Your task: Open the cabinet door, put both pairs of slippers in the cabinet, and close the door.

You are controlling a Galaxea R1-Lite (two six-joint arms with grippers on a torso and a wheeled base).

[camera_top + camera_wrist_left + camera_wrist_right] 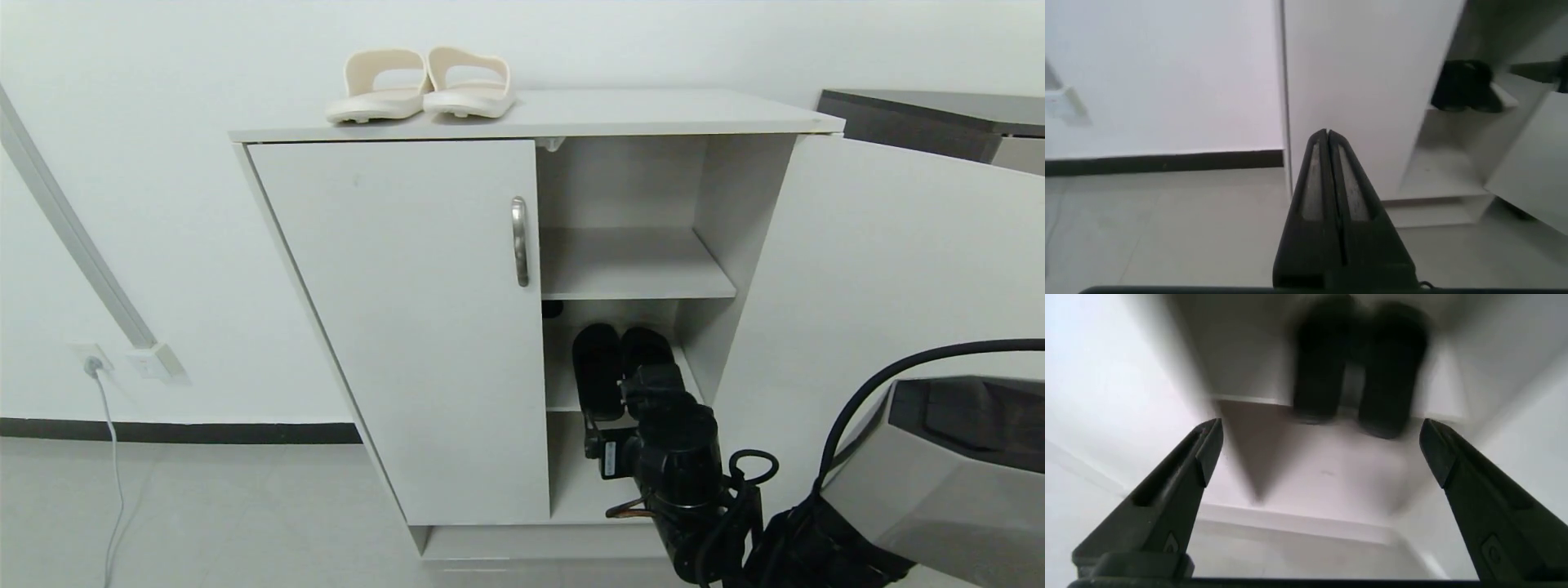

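Observation:
A white cabinet (571, 114) has its left door (392, 327) shut and its right door (882, 269) swung wide open. A black pair of slippers (620, 367) lies on the middle shelf inside, also seen as the black pair (1360, 371) and the black pair (1466, 86). A beige pair of slippers (420, 86) rests on the cabinet top at the left. My right gripper (1321, 433) is open just in front of the black pair, below the shelf edge, holding nothing. My left gripper (1327, 135) is shut and empty, low over the floor, facing the shut door.
The upper shelf (629, 265) and the bottom compartment (584, 482) hold nothing. A metal handle (519, 241) sticks out from the left door's edge. A wall socket with a cable (94, 363) is at the left. Dark furniture (939, 114) stands behind the open door.

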